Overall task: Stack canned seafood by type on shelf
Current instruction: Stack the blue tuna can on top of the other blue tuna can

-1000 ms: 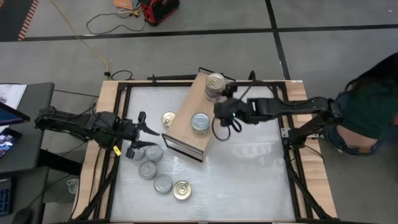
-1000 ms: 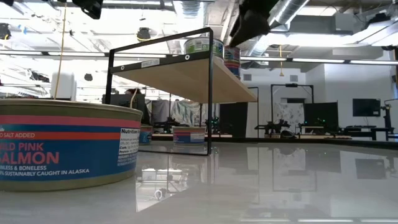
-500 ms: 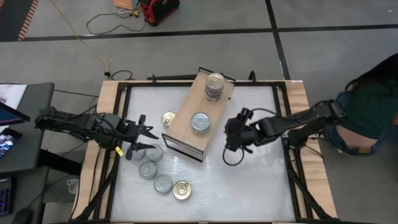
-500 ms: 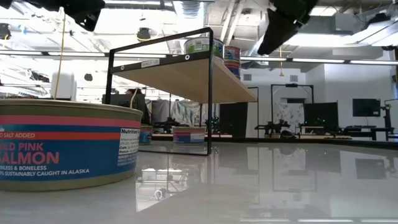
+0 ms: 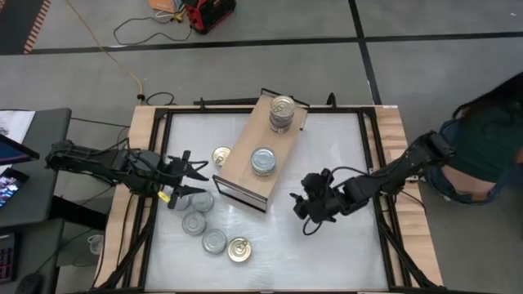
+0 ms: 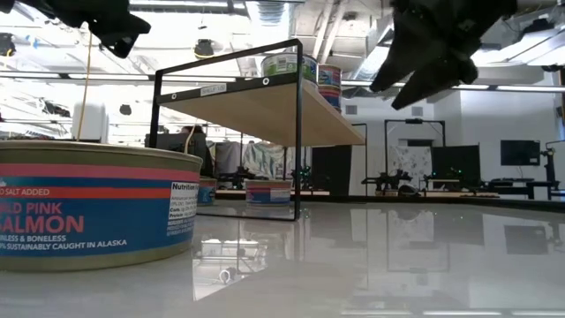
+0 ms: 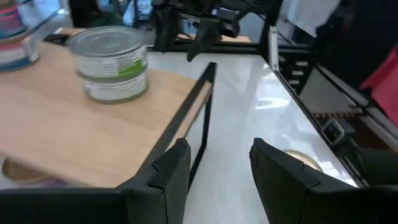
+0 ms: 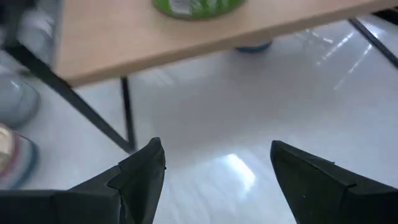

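While the left tool (image 5: 193, 173) hangs open by the tabletop's (image 5: 327, 155) left edge, the right tool (image 5: 301, 204) hovers open beside the shelf (image 5: 245, 159).

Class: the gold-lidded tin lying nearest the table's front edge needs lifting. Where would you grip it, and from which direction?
Grip the gold-lidded tin across its round side wall, coming straight down from above. It lies flat, lid up, with a silver-lidded tin close on one side, so set the fingers across the free sides.

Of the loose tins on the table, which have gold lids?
Two: the gold tin beside the shelf, and the gold tin at the cluster's near end. The other four are silver-grey.
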